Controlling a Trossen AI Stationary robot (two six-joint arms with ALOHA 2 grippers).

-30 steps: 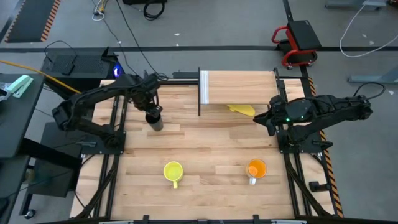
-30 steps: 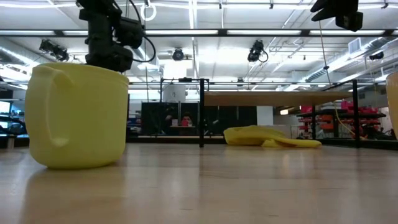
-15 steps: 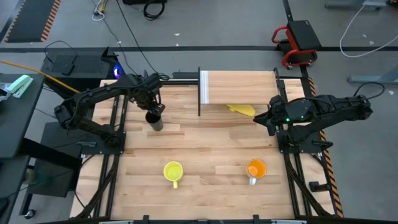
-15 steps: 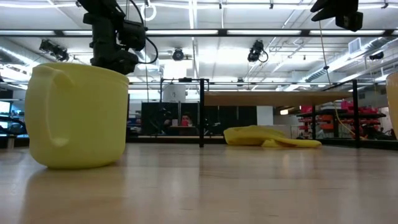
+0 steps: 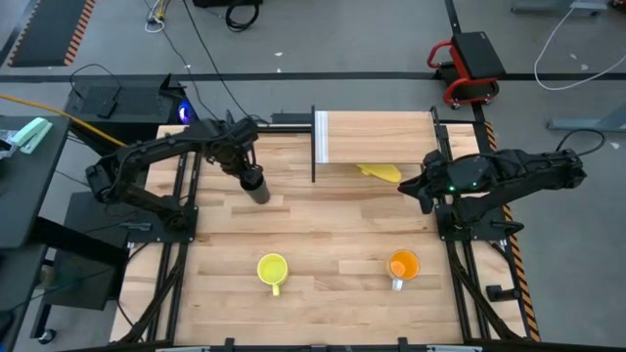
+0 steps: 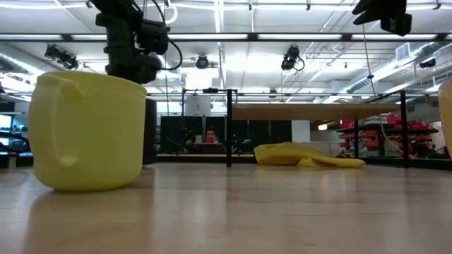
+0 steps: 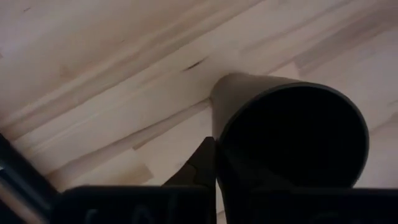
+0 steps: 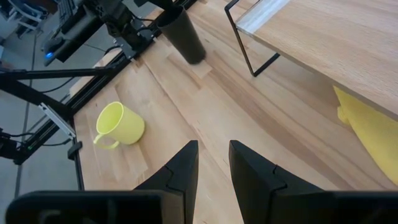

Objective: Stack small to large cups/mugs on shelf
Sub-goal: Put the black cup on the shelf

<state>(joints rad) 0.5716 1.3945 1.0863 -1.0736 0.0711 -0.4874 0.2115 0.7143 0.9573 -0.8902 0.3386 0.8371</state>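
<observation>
The tall black cup (image 5: 257, 186) stands upright on the table's left half, its top under my left gripper (image 5: 245, 170), which is shut on it. The yellow mug (image 5: 272, 269) and the orange mug (image 5: 403, 265) rest on their bases near the front edge. The shelf (image 5: 377, 135), a raised light-wood board with a white end panel (image 5: 321, 137), stands at the far middle. My right gripper (image 8: 212, 149) hovers open over the table's right side, touching nothing. My left gripper pinches the black cup's rim (image 7: 217, 134), one finger (image 7: 204, 163) outside the wall and the other hidden inside the cup. The fingers come from above, slanting down. The cup is upright, its lower end (image 5: 260, 194) toward the table. I cannot tell whether that end touches the table.
A flat yellow floppy object (image 5: 381, 172) lies on the table under the shelf's near edge. Thin dark posts (image 5: 313, 147) carry the shelf. Bare tabletop (image 5: 333, 235) stretches between the cup and the two mugs.
My left gripper has taken hold of the black cup and gone a little toward the table's right. The cup, upright before, is still upright, shifted a little toward the right. My right arm has kept still.
</observation>
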